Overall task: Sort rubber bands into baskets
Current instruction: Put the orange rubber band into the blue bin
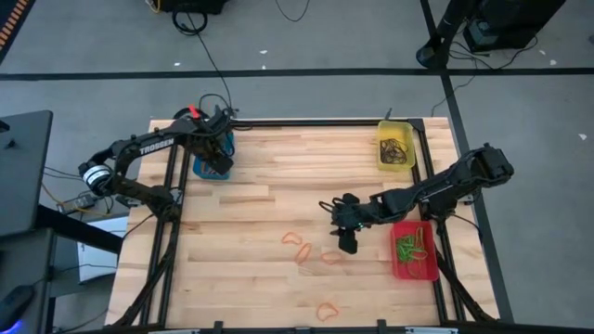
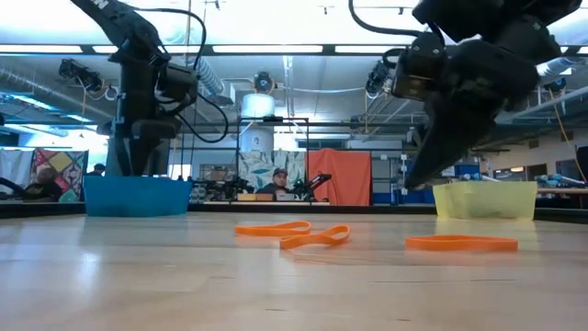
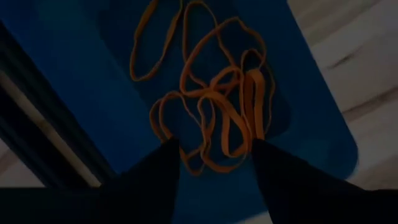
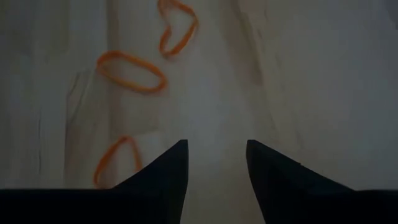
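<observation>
left gripper (image 3: 214,158): parked right over the small blue rectangular plastic basket (image 1: 206,167) at the far left of the pale wooden plank surface (image 1: 269,199). Fingers are spread with nothing between them, pointing straight down at a tangle of thin orange rubber loops (image 3: 211,106) on the basket floor. Looks to me like a drop spot, so orange goes in blue.

right gripper (image 4: 214,162): hanging above the bare surface near the middle-right, just beside the red basket. Jaws apart, empty, angled down toward the strays.

loose orange rubber bands (image 1: 306,249): a few flat on the surface just left of the right gripper, one more (image 1: 327,311) off alone by the near edge. Those are what's left to sort, I'd guess.

small yellow plastic basket (image 1: 396,148): far right corner, dark bands inside.

small red plastic basket (image 1: 415,250): right edge, green bands inside. Pretty clearly one colour per basket.

next bit, my take: the right gripper is nearest the strays, but they're flat and thin, so pinching one cleanly could be fiddly.
</observation>
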{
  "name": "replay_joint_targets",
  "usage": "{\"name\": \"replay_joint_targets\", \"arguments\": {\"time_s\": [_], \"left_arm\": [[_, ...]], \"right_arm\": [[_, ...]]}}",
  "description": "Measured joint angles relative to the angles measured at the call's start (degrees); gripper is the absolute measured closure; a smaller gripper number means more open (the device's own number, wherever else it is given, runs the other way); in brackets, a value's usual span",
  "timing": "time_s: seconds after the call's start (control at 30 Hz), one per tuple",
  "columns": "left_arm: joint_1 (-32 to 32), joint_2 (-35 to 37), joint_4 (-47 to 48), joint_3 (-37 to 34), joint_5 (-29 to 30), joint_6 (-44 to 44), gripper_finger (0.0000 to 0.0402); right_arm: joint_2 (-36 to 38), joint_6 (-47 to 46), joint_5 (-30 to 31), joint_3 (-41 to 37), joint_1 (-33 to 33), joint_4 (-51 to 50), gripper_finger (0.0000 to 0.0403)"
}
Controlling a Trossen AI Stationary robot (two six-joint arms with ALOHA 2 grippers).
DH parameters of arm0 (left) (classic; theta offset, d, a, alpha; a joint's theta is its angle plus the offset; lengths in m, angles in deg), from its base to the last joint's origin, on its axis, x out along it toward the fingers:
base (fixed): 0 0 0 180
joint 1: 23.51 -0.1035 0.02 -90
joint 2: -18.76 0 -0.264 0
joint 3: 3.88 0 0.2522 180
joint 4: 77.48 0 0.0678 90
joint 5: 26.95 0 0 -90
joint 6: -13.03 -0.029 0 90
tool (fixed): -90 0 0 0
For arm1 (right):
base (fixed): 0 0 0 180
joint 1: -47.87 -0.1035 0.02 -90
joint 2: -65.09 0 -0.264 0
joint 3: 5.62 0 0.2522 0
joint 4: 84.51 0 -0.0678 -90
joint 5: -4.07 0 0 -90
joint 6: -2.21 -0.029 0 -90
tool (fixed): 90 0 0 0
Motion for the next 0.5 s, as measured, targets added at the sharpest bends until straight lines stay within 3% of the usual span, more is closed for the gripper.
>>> {"name": "replay_joint_targets", "arguments": {"time_s": [0.13,0.3,0.5], "left_arm": [[0.0,0.0,4.6,2.9,0.3,2.5,0.0185],[0.5,1.6,9.1,8.4,1.3,4.1,0.0185],[4.9,5.4,10.5,15.1,1.3,7.5,0.0184]], "right_arm": [[-0.5,-0.5,-2.4,0.0,-1.0,-1.2,0.0215],[-3.9,6.9,-4.9,0.1,-5.3,1.0,0.0199],[-10.0,10.9,0.1,1.1,-8.5,2.2,0.02]]}}
